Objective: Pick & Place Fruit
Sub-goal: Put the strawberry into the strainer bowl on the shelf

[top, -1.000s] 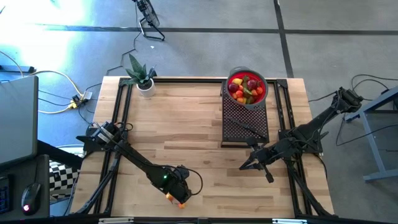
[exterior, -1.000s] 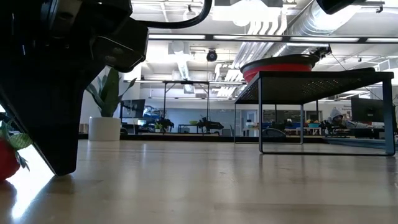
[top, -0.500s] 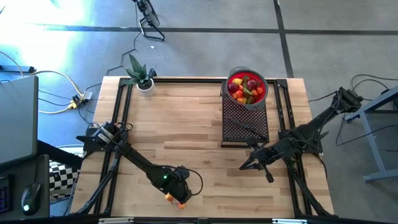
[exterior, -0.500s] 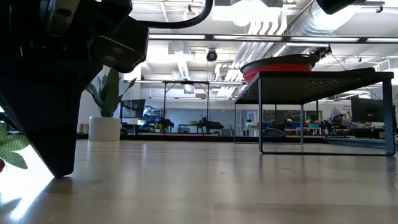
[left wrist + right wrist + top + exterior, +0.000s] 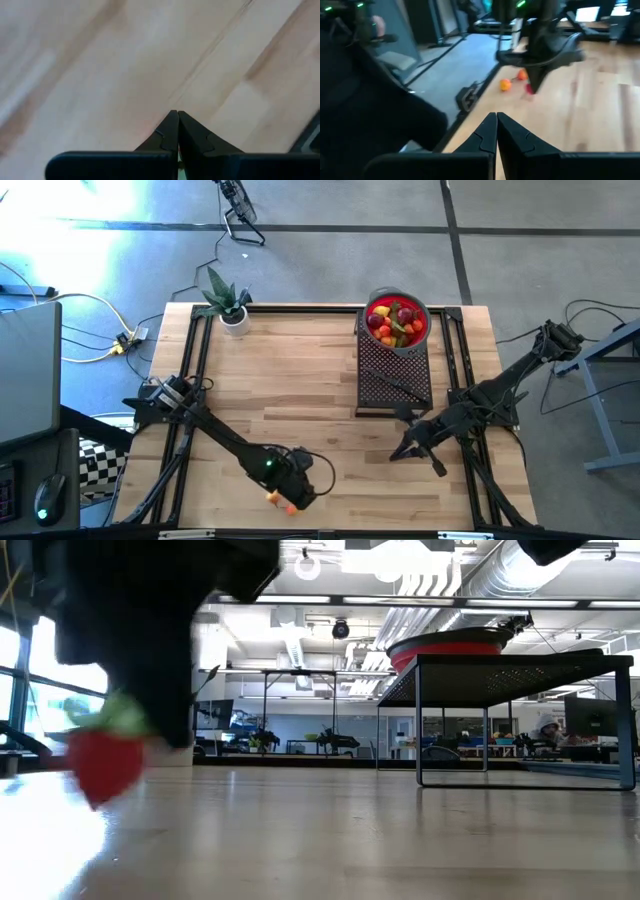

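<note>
left gripper (image 5: 300,498) near the table's (image 5: 300,390) front edge, well away from the red bowl (image 5: 398,321), clenched on a toy strawberry (image 5: 104,762) | two orange fruits (image 5: 281,500) beside it | remaining fruit in the bowl | right gripper (image 5: 398,454) clenched, empty, beside the black rack (image 5: 393,375)

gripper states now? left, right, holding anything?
Left gripper: jaws closed; a red strawberry hangs at its tip, apparently held.
Right gripper: jaws closed, empty, hovering over the table.
</note>
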### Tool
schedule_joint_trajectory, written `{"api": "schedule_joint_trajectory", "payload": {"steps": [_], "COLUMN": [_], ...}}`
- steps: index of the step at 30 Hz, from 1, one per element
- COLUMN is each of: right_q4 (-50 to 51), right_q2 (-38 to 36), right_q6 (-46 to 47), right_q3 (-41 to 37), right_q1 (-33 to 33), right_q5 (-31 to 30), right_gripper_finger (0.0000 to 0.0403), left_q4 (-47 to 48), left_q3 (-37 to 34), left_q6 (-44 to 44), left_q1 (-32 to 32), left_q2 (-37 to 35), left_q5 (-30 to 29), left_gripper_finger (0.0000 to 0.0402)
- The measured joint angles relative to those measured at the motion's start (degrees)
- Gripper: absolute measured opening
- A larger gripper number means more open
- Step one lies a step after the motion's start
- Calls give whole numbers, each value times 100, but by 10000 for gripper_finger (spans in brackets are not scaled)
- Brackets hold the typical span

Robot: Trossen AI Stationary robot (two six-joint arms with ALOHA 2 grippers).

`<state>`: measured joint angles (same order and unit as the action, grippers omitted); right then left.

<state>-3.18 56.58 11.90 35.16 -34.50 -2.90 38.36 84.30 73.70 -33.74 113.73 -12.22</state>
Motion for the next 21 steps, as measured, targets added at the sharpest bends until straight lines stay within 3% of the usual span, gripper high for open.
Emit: {"api": "schedule_joint_trajectory", "payload": {"steps": [9,21], "right_q4": [9,396], "right_q2": [0,0], "right_q6": [8,272], "right_q3": [0,0], "right_q1": [0,0], "right_q5": [1069,1505], "right_gripper_finger": [3,3], "left_q4": [682,1304], "left_q3": [990,1969], "left_q6": [-1436,-3291], "left_q1": [494,1272], "left_q2": [0,-2], "left_q5": [-387,-415], "left_gripper_finger": [0,0]}}
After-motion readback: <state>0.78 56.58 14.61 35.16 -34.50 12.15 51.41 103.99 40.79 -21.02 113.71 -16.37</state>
